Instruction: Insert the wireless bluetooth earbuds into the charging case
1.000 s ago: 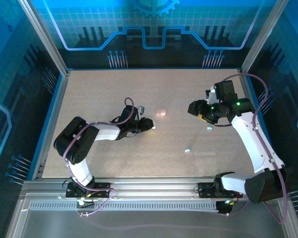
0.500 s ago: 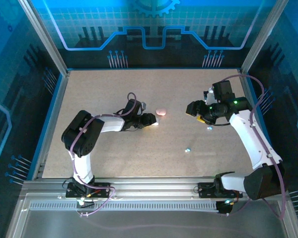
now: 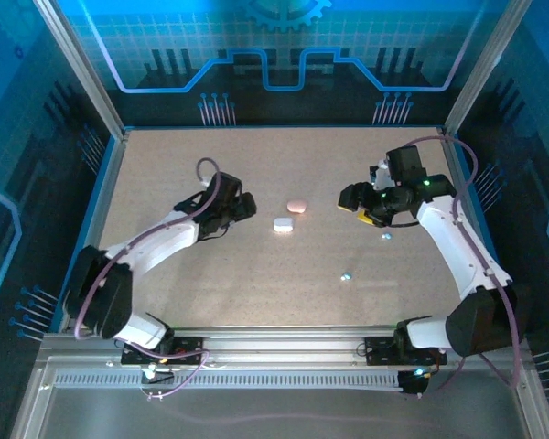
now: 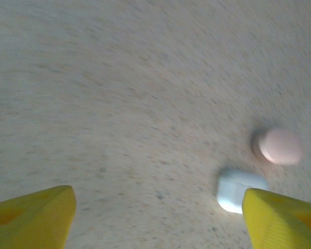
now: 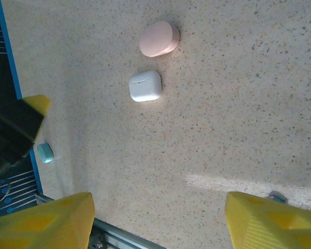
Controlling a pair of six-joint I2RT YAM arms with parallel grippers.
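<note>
Cases: white case point(image 3: 283, 224) and pink case point(image 3: 296, 205), just beside each other, surface point(image 3: 210, 293) centre; left hand point(image 4: 155, 223), fingers apart, empty; right hand point(image 5: 158, 218) likewise, blue earbud point(image 3: 386, 236) near it.

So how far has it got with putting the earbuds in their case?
Not far, by the look of it. Done: nothing visible; the white case and pink case both lie apparently shut on the table. In hand: nothing; the left gripper and right gripper are open and empty. Left: two light blue earbuds lie loose near the right arm, and a case needs opening.
</note>
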